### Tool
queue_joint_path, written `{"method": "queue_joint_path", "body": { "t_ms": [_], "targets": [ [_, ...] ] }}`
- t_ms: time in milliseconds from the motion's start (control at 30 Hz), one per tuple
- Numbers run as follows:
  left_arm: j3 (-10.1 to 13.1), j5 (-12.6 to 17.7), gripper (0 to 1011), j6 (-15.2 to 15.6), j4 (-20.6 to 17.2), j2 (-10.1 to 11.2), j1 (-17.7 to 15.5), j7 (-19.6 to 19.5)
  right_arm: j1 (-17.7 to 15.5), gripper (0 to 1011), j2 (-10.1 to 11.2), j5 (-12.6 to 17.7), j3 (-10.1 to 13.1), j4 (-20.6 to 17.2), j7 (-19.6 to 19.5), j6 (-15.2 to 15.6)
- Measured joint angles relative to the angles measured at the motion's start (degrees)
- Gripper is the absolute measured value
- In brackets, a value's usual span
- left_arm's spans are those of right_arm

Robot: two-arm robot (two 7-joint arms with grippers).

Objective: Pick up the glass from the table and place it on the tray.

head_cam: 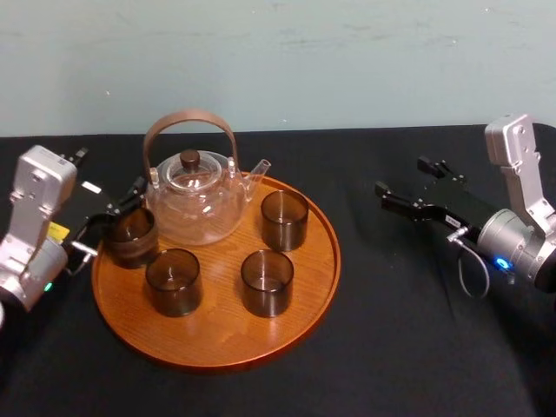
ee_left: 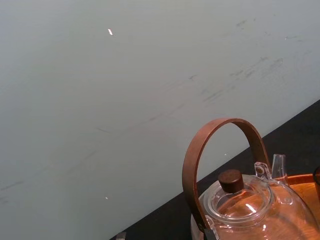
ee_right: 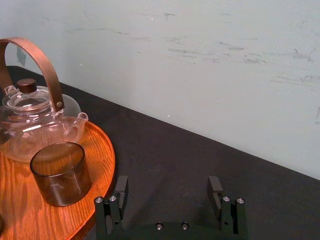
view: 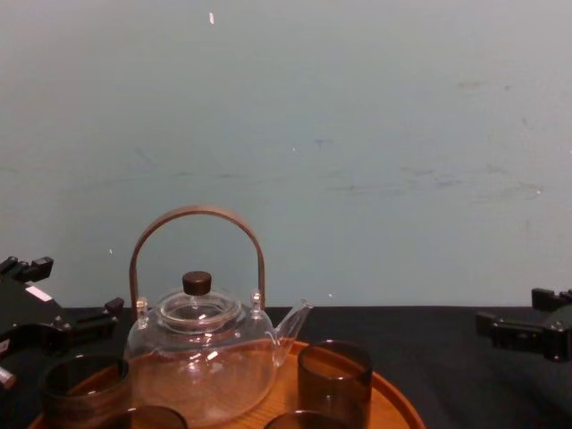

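After placement. My left gripper (head_cam: 109, 221) sits at the left rim of the round wooden tray (head_cam: 217, 334), open and clear of the smoked glass (head_cam: 132, 236). It has let go of the glass. The glass lies inside the rim, just beside the glass teapot (head_cam: 193, 195), probably because that is the free spot nearest my left arm. Its base touches the wood. My right gripper (head_cam: 401, 175) hovers over the black table (head_cam: 391, 330), well apart from the tray, spread wide and empty, presumably to leave the work uncrowded. Count: one tray, one teapot and four glasses, namely this one and three others (head_cam: 267, 281) standing free on the tray.
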Motion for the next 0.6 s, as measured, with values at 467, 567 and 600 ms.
{"method": "queue_joint_path", "body": {
  "t_ms": [467, 567, 600],
  "targets": [
    [0.0, 0.0, 1001, 0.0, 0.0, 0.0, 0.0, 0.0, 0.07, 1002, 0.0, 0.02, -0.07, -0.07, 0.05, 0.02],
    [0.0, 0.0, 1001, 0.0, 0.0, 0.0, 0.0, 0.0, 0.07, 1002, 0.0, 0.02, -0.07, -0.08, 0.06, 0.03],
    [0.0, 0.0, 1001, 0.0, 0.0, 0.0, 0.0, 0.0, 0.07, 1002, 0.0, 0.02, -0.07, -0.08, 0.07, 0.03]
  ]
}}
